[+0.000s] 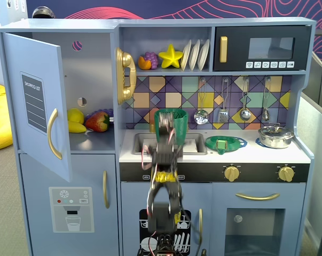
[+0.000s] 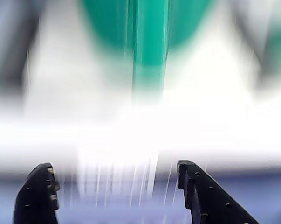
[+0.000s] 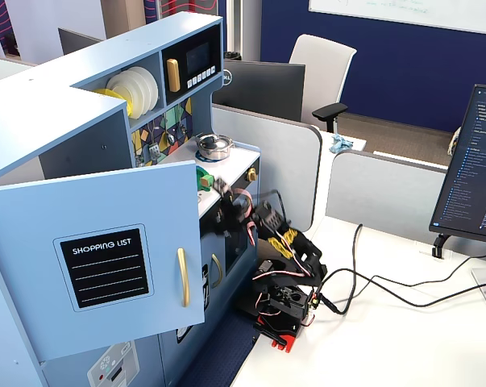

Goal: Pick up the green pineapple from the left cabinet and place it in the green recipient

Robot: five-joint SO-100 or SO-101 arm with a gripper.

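Note:
The left cabinet (image 1: 91,69) stands with its door (image 1: 35,101) swung open; the door also shows in another fixed view (image 3: 97,250). No green pineapple shows on its shelf or in any view. The dark green recipient (image 1: 178,116) stands at the sink, and it is a green blur in the wrist view (image 2: 145,28). My gripper (image 1: 167,133) is raised in front of the recipient. In the wrist view the gripper (image 2: 114,165) is open, with nothing between its black fingers (image 2: 37,186). That view is heavily motion-blurred.
A yellow lemon (image 1: 75,116) and a red strawberry (image 1: 98,121) lie on the cabinet shelf. A flat green strainer dish (image 1: 225,142) and a metal pot (image 1: 275,136) sit on the counter to the right. The microwave (image 1: 262,49) is at the upper right. Cables run across the desk (image 3: 388,298).

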